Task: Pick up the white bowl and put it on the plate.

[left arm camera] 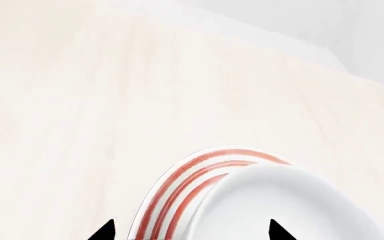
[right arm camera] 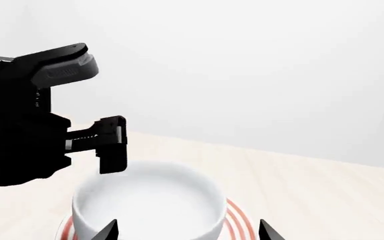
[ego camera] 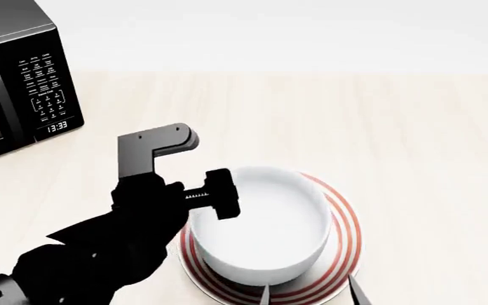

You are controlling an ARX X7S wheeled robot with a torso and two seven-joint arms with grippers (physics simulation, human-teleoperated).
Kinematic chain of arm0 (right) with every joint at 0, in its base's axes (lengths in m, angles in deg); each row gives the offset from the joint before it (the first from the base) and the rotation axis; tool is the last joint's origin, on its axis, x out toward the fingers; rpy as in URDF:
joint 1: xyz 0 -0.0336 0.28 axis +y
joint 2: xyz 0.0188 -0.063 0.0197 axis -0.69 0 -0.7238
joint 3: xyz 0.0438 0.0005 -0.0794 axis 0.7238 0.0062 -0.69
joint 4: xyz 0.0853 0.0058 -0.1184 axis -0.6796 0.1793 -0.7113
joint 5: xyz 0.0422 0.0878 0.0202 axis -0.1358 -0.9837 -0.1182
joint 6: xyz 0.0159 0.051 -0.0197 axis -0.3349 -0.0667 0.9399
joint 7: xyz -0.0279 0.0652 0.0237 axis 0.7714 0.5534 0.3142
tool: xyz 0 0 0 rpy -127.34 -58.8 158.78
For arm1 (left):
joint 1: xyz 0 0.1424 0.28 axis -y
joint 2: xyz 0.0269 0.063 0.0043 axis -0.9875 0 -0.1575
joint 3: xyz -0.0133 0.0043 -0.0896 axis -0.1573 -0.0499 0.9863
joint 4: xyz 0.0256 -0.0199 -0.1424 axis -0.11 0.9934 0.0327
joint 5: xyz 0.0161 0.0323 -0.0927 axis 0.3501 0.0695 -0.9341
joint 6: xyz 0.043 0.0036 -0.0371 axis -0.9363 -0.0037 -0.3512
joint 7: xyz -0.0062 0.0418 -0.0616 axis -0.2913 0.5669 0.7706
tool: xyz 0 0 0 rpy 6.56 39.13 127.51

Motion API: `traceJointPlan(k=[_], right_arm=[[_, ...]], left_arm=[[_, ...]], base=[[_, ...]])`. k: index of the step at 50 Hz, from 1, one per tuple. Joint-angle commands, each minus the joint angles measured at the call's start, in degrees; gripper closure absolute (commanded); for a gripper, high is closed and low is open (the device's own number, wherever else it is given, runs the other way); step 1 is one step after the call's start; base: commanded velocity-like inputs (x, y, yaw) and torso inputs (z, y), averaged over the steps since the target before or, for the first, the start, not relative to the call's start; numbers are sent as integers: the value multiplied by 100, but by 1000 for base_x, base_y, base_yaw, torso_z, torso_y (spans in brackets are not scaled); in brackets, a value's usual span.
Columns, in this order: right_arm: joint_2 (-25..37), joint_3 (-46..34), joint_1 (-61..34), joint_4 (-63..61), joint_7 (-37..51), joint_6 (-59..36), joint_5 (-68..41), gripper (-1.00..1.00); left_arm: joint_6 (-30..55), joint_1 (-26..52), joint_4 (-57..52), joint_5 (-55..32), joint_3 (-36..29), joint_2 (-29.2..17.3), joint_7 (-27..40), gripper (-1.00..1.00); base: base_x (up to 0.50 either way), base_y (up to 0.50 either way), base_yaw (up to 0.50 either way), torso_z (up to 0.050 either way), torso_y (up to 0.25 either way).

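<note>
1. The white bowl (ego camera: 261, 232) sits inside the plate (ego camera: 345, 238), the red rings showing around it on the right and near sides, so the placing looks done and the step in hand is, I judge, to let go cleanly and back away.
2. The left gripper (ego camera: 201, 194) hovers at the bowl's left rim with one black finger (ego camera: 220, 195) just over the edge. In the left wrist view its two fingertips stand apart, one to each side of the bowl wall (so the jaws are parted, not clamped).
3. The right gripper (right arm camera: 186, 231) shows only two dark tips, spread wide at the bowl's near side; it holds nothing.
4. To finish well, lift the left gripper straight up before drawing it left, so the inner finger does not drag the rim and slide the bowl off centre.
5. Open room: the pale table (ego camera: 413, 133) is bare to the right and far side of the plate. On the far left stands the microwave (ego camera: 20, 82), well apart from the plate, yet on the side where the left arm would retreat.
6. The plate's near edge lies at the bottom of the head view; whether the table edge is close there cannot be told.
</note>
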Motion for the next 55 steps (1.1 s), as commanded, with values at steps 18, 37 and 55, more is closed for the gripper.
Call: traceJointPlan(k=[18,37,55], right_arm=[[226,184,81,-889,262,-372,-10,-100],[421,306,121,-1835,478,-824,18,-100],[531,338,90,-2472,602,-1150,54,-100]], left_arm=[[-1777,-219,-2953,2159,-683,-1924,1647,-100],[-2399,-510,-5052,3391,-1000,-2932,2738,-100],[-2550,-737,-6224,5015,-1276,-3558,4022,-100]], base=[[0,0,0,0,0],[0,0,0,0,0],[0,0,0,0,0]])
